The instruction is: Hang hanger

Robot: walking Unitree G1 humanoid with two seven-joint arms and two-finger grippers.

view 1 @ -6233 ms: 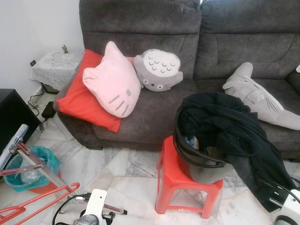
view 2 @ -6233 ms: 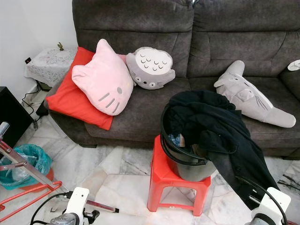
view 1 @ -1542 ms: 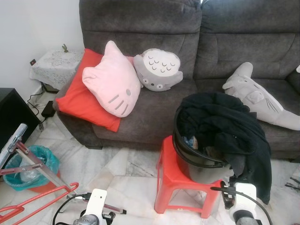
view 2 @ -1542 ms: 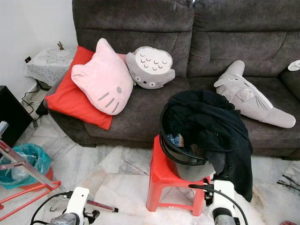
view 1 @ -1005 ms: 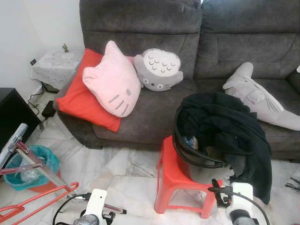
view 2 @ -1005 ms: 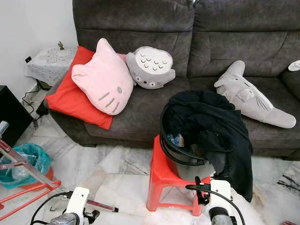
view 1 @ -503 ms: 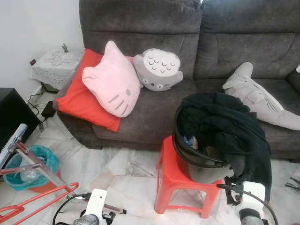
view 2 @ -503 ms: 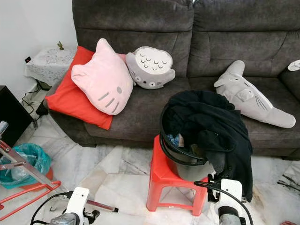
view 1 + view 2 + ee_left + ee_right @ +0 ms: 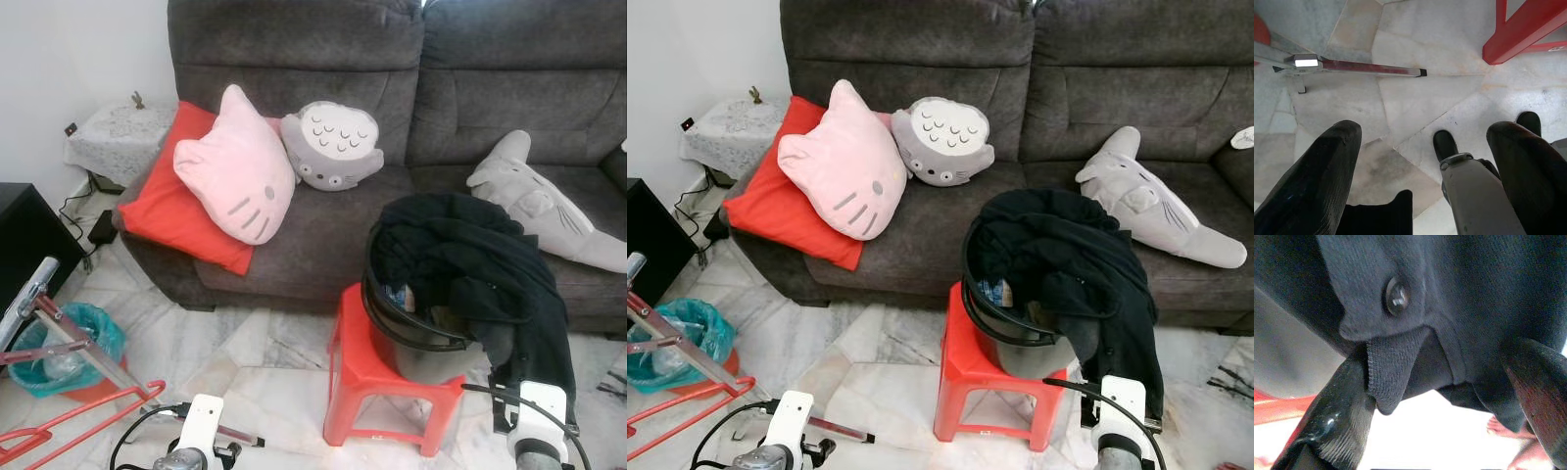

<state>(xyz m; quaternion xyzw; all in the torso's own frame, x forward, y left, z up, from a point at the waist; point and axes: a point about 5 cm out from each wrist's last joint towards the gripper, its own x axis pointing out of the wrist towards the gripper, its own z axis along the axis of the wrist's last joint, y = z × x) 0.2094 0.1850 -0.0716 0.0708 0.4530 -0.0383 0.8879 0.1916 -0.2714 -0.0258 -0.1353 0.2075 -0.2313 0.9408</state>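
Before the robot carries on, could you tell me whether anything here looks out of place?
Yes: a black garment spills out of the dark basket on the red stool, hanging over its rim towards the floor, by the open right pincer.

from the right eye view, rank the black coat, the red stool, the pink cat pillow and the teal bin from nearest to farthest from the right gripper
From the right gripper:
1. Black coat, hanging right at it, over the bucket.
2. Red stool, just to its left.
3. Pink cat pillow, up on the sofa, left.
4. Teal bin, far left on the floor.
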